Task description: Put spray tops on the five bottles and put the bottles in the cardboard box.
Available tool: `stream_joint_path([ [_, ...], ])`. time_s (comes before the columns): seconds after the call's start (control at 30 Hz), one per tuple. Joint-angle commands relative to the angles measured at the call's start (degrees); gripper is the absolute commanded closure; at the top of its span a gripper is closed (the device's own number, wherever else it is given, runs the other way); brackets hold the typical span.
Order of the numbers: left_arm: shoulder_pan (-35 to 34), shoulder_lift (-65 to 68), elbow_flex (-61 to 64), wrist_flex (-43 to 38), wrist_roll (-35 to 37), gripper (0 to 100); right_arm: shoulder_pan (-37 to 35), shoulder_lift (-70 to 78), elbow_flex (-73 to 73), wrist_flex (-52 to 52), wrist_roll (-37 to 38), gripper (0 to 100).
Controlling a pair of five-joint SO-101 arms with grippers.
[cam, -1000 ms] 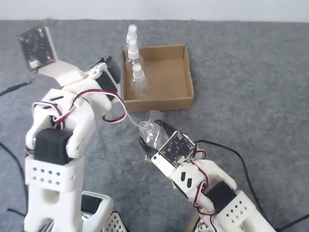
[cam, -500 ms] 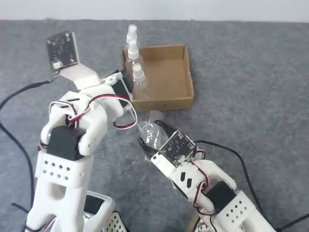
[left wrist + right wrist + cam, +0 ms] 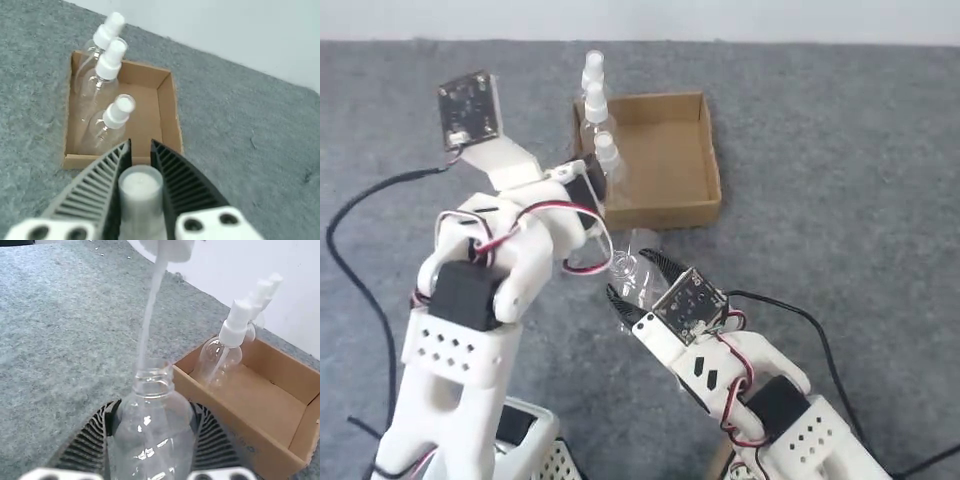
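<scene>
My right gripper (image 3: 150,427) is shut on a clear uncapped bottle (image 3: 150,432), held upright in front of the cardboard box (image 3: 665,150). My left gripper (image 3: 141,150) is shut on a white spray top (image 3: 138,187) above that bottle. Its dip tube (image 3: 148,315) runs down into the bottle's open neck (image 3: 623,262), while the cap (image 3: 167,247) hangs well above the rim. Three capped bottles (image 3: 107,125) stand along one side of the box.
Grey carpet covers the table (image 3: 840,150). The other half of the cardboard box (image 3: 150,100) holds nothing. A black cable (image 3: 350,250) loops beside the left arm and another cable (image 3: 810,320) trails by the right arm.
The left arm has swung right and forward, bringing the spray top over the held bottle and its tube into the neck. The right arm and bottle have stayed in place.
</scene>
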Motion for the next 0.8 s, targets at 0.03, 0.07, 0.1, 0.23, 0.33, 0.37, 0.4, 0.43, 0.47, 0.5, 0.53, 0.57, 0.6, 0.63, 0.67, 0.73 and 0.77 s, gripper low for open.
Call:
stream_joint_path([
  [0.03, 4.04, -1.67, 1.54, -2.02, -0.97, 99, 0.31, -1.54, -1.05, -1.27, -0.62, 99.2],
  [0.07, 4.13, -1.67, 1.80, -2.02, -0.97, 99, 0.31, -1.54, -0.97, -1.10, -0.62, 99.2],
  [0.1, 4.13, -1.67, 1.89, -2.02, -0.97, 99, 0.31, -1.54, -0.97, -1.01, -0.62, 99.2],
  [0.23, 4.13, -1.67, 2.15, -1.76, -0.97, 99, 0.31, -1.54, -0.97, -1.01, -0.62, 99.2],
  [0.33, 4.13, -1.67, 2.33, -1.58, -1.14, 99, 0.92, -1.54, -0.97, -0.92, -0.62, 99.2],
  [0.37, 4.31, -1.67, 2.95, -1.85, -2.11, 99, 1.63, -1.54, -0.97, -0.92, -0.70, 99.2],
  [0.4, 4.57, -1.67, 3.47, -2.02, -3.08, 99, 2.42, -1.54, -0.97, -0.92, -0.70, 99.2],
  [0.43, 4.84, -1.67, 4.18, -2.37, -3.52, 99, 3.30, -1.54, -0.97, -0.92, -0.70, 99.2],
  [0.47, 5.54, -1.58, 5.14, -2.99, -3.60, 99, 3.82, -1.54, -0.97, -0.92, -0.70, 99.2],
  [0.5, 6.15, -1.58, 6.29, -3.78, -3.78, 99, 4.00, -1.54, -0.97, -0.92, -0.70, 99.2],
  [0.53, 6.68, -1.58, 7.34, -4.75, -3.78, 99, 4.00, -1.54, -0.79, -0.92, -0.70, 99.2],
  [0.57, 6.95, -1.58, 8.31, -5.80, -3.78, 99, 4.00, -1.54, -0.44, -0.92, -0.70, 99.2],
  [0.6, 7.03, -1.58, 9.01, -6.59, -3.78, 99, 4.09, -1.54, -0.09, -0.92, -0.70, 99.2],
  [0.63, 7.03, -1.58, 9.63, -7.30, -3.78, 99, 4.18, -1.54, 0.18, -0.92, -0.70, 99.2],
  [0.67, 7.03, -1.58, 10.15, -7.74, -3.78, 99, 4.18, -1.54, 0.18, -0.92, -0.70, 99.2],
  [0.73, 7.03, -1.58, 11.21, -8.09, -3.78, 99, 4.18, -1.54, 0.26, -0.92, -0.70, 99.2],
  [0.77, 7.12, -1.58, 11.38, -8.09, -3.60, 99, 4.18, -1.54, 0.26, -0.92, -0.70, 99.2],
])
